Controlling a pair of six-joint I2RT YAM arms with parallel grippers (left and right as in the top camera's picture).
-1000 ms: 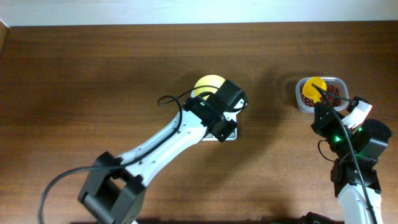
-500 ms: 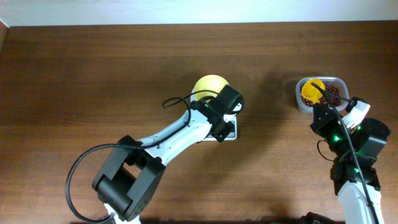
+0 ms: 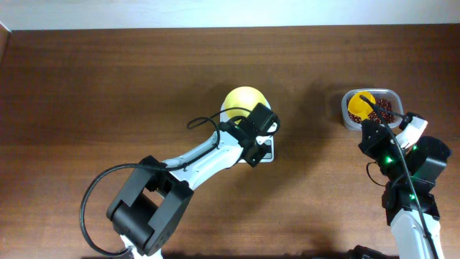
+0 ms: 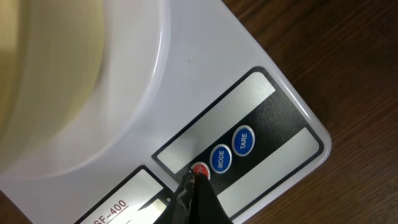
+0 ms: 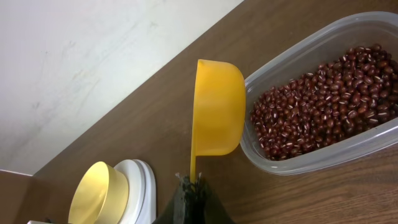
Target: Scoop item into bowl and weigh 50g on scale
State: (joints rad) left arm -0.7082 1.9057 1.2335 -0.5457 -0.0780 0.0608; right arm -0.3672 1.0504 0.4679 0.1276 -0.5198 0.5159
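The left pincer (image 4: 198, 183), apparently closed and empty, touches the red button (image 4: 199, 169) on the scale (image 4: 249, 62). The bowl (image 3: 241, 101) sits on the scale, at the pincer's 12 o'clock. The right pincer (image 5: 191, 186) grips the yellow scoop (image 5: 217, 112) at 9 o'clock of the beans (image 5: 317, 102).

even bright light; near bowl (image 4: 56, 74) blurred, soft glare.

The pale-yellow bowl (image 3: 241, 101) is sitting upright on the white scale (image 4: 205, 81), whose red and blue buttons are facing me. The red-brown beans (image 5: 317, 102) are lying heaped in a clear container (image 5: 292, 165), well apart on my right.
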